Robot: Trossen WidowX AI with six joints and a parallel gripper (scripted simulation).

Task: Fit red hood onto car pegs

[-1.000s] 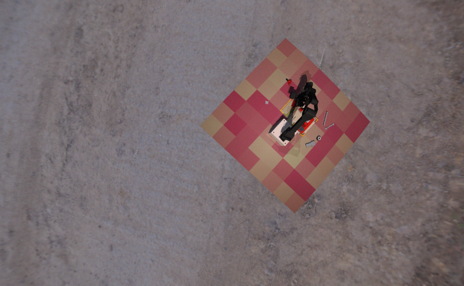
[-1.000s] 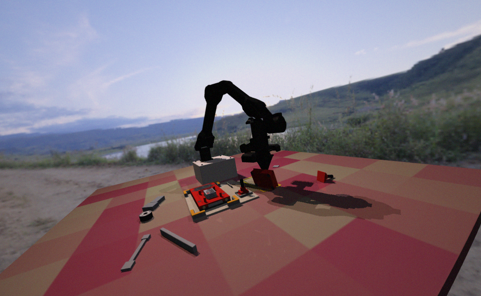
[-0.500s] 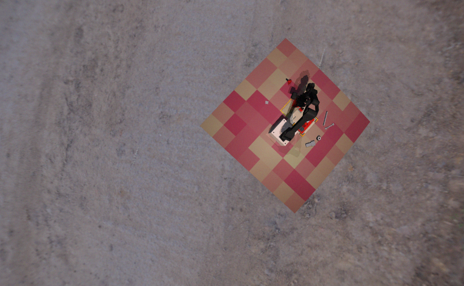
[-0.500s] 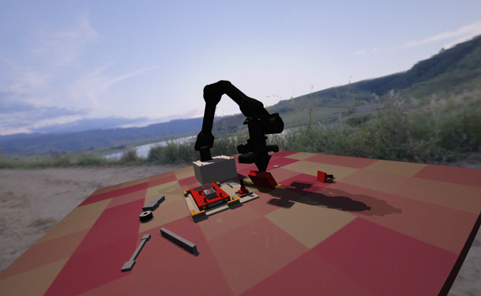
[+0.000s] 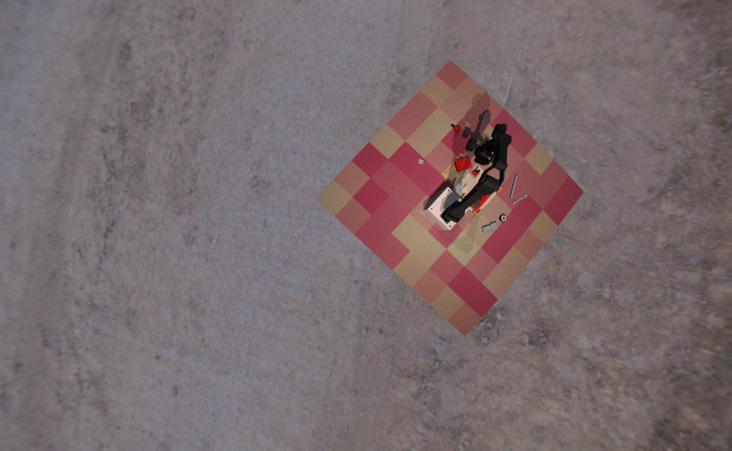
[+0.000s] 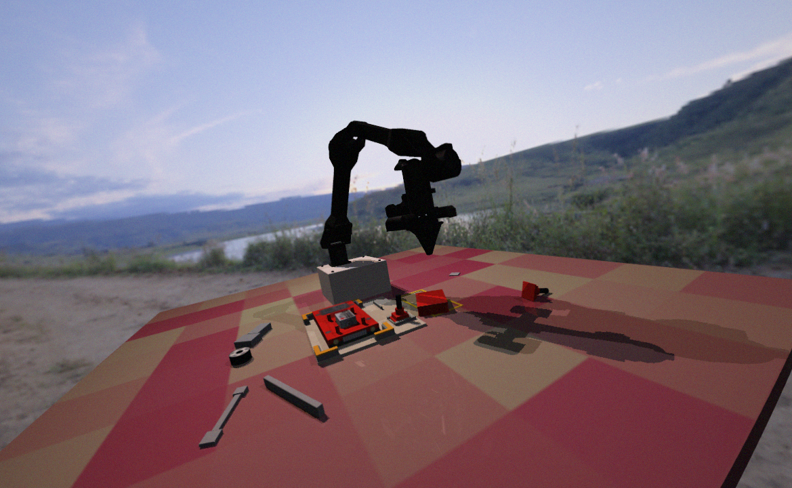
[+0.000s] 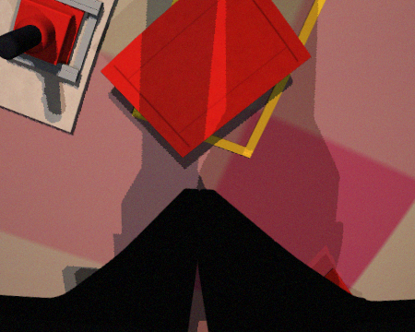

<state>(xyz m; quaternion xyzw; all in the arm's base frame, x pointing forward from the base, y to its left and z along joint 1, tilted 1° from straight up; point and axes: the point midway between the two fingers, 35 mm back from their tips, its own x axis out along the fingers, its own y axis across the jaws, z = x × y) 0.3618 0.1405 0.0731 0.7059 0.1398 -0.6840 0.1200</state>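
The red hood (image 5: 462,163) (image 6: 431,301) (image 7: 180,78) lies across the yellow outline (image 7: 264,121) on the table, its flat roof seemingly up, turned askew to the outline. Its corner holes are hidden. My gripper (image 6: 429,253) (image 7: 197,203) is shut and empty, fingertips together, hanging above the table near the hood's corner in the wrist view. The red chassis (image 6: 326,327) sits in the jig (image 6: 356,348) (image 7: 14,92), with the grey engine block (image 6: 345,317) in the middle and the short dark pegs standing around it. The arm partly covers the chassis in the top view.
A red piece with a black upright stick (image 6: 399,308) (image 7: 18,42) stands at the jig's end beside the hood. Another red piece (image 5: 456,128) (image 6: 529,291) lies farther out. A wheel (image 5: 503,217) (image 6: 240,356), a grey bar (image 6: 293,397) and a wrench-like part (image 6: 225,418) lie beyond the jig.
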